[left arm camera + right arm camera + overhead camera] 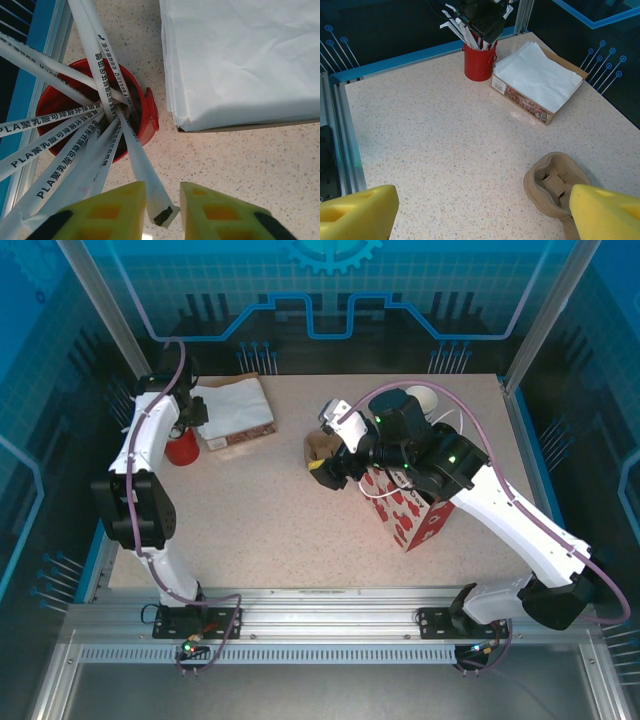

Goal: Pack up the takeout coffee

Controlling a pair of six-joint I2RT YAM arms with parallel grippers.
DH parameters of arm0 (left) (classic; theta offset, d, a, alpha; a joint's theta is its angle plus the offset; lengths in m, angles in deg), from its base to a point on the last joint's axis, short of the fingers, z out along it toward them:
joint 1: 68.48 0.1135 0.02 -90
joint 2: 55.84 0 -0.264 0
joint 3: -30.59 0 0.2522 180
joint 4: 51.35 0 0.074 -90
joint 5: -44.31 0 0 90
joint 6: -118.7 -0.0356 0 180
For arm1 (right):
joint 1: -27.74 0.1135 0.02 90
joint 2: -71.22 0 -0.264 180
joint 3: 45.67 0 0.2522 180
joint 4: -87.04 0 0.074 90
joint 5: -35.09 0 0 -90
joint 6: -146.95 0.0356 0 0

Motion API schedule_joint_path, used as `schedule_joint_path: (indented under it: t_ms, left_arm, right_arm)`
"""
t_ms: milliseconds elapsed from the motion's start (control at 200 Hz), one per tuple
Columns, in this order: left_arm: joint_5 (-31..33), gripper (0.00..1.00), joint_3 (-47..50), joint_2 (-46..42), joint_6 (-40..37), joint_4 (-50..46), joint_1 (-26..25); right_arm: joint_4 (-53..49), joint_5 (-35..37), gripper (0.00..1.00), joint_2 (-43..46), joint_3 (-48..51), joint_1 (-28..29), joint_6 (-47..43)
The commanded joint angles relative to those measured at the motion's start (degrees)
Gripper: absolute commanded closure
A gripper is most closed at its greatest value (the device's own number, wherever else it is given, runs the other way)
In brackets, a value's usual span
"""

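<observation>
Takeout-coffee brown pulp carrier (554,182) lies by our wide-spread right gripper (485,212) — left gripper (162,195) flanks a paper-wrapped white straw (140,162); clamped or not, we cannot tell.

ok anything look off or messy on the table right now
Nothing is spilled or broken. The wrapped straws splay in all directions out of the red cup rather than standing together, and the napkin stack seems to sit slightly skewed on its cardboard tray. Both look minor.
</observation>
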Motion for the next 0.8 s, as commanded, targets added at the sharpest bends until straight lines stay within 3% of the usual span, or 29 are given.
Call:
schedule_joint_path:
  t_ms: [0,185,490,610,795]
  left_arm:
    - [2.29,0.81,-2.17,0.86,-1.11,-2.00,-0.73]
    - [3.90,0.92,-3.56,-0.23,-1.98,-2.74,-1.43]
    - [7.00,1.00,-12.25,-7.39,-3.68,-6.94,-5.41]
    - [5.49,1.00,-14.99,-13.42,-3.82,-7.03,-10.07]
    - [-1.86,1.00,-14.97,-23.53,-1.89,-2.92,-20.08]
  right_arm:
    - [-0.24,-0.56,0.10,-0.20,0.50,-0.45,0.33]
    - [-0.37,-0.38,0.10,-0.03,0.66,-0.51,0.55]
    - [-1.31,1.15,0.10,2.06,-1.03,-0.54,3.27]
    - [-3.25,4.53,0.09,3.53,-2.96,-1.73,4.89]
    - [-7.42,5.50,0.09,7.28,-6.16,-8.86,7.51]
